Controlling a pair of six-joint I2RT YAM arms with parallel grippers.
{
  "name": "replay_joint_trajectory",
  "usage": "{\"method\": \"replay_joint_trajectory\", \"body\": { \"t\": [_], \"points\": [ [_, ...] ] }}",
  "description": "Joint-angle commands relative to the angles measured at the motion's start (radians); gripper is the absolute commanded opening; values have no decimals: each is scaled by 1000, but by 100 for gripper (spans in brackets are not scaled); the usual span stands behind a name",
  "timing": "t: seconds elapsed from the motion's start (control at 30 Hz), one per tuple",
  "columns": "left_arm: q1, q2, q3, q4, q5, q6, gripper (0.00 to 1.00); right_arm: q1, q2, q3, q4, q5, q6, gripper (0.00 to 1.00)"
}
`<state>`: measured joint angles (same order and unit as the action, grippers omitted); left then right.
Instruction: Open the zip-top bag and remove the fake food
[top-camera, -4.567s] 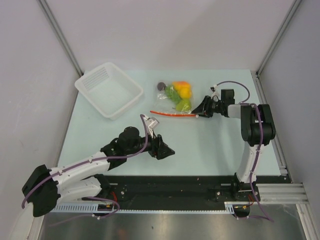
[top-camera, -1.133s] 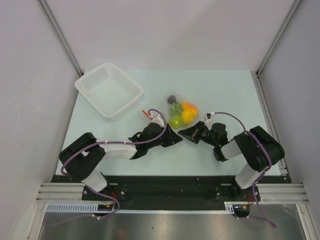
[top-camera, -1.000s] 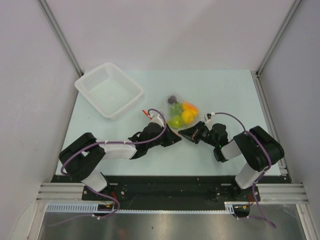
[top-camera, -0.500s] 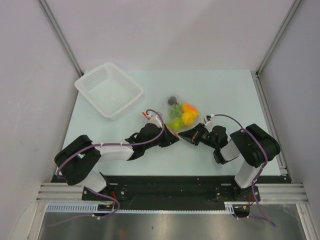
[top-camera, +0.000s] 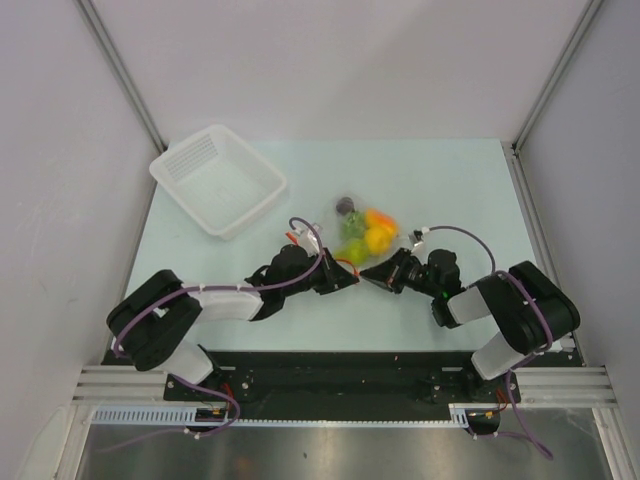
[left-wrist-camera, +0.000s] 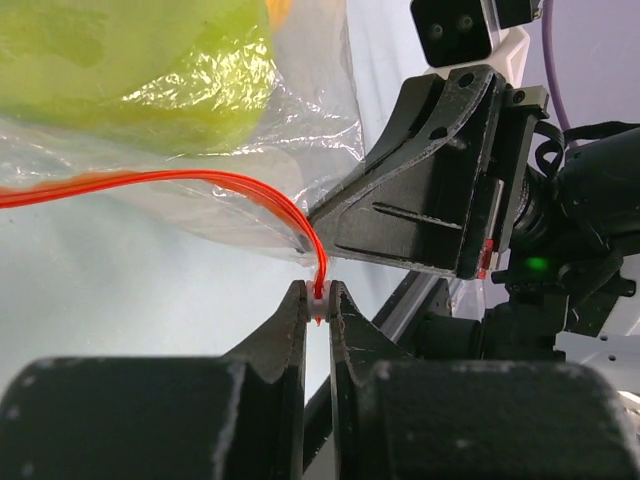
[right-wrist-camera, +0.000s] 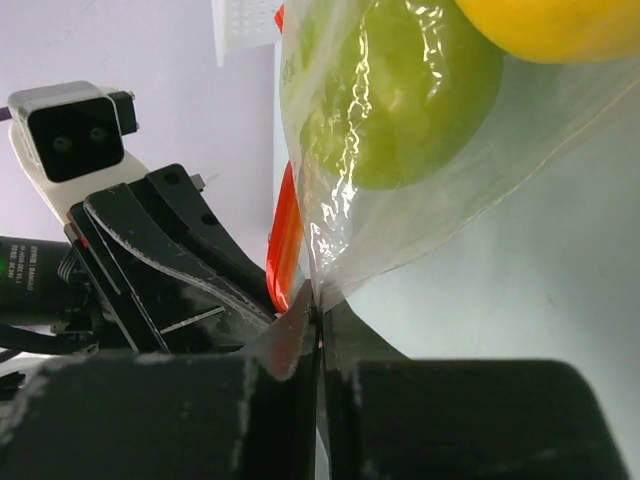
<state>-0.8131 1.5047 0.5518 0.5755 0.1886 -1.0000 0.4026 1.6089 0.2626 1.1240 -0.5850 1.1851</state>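
Note:
The zip-top bag (top-camera: 362, 232) lies mid-table, clear and crinkly, with fake food inside: a green piece (top-camera: 352, 248), a yellow-orange fruit (top-camera: 376, 238) and a dark round piece (top-camera: 346, 206). Both grippers meet nose to nose at its near corner. My left gripper (top-camera: 346, 275) (left-wrist-camera: 318, 295) is shut on the small white slider at the end of the red zip strip (left-wrist-camera: 200, 180). My right gripper (top-camera: 369, 274) (right-wrist-camera: 318, 305) is shut on the clear film at the bag's corner, just beside the red strip (right-wrist-camera: 285, 235). The green fruit (right-wrist-camera: 410, 90) bulges in the bag right above it.
A white slotted basket (top-camera: 218, 180) stands at the back left of the table. Metal frame posts run along the table's left and right sides. The two arms lie low across the table's near half.
Since several seconds ago the bag has come nearer, and both grippers now hold its near corner. In the last second the arms and bag shifted only slightly.

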Motion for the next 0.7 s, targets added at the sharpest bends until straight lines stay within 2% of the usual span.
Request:
{"method": "replay_joint_trajectory", "body": {
  "t": [0.0, 0.07, 0.23, 0.37, 0.5, 0.67],
  "points": [
    [34, -5, -9, 95, 17, -49, 0, -15, -90, 26, -220, 10, -122, 15],
    [31, 21, -19, 154, 47, -75, 0, 1, -127, 21, -289, 42, -127, 35],
    [6, 58, -49, 237, 55, -144, 0, 15, -280, -8, -421, 100, -99, 45],
    [-26, 61, -64, 259, 11, -173, 0, 15, -337, -17, -443, 116, -70, 43],
    [-58, 46, -92, 288, -52, -213, 0, 22, -328, -37, -414, 132, -6, 40],
    [-84, 19, -105, 276, -97, -227, 0, 31, -330, -85, -385, 174, 59, 43]
  ]
}}
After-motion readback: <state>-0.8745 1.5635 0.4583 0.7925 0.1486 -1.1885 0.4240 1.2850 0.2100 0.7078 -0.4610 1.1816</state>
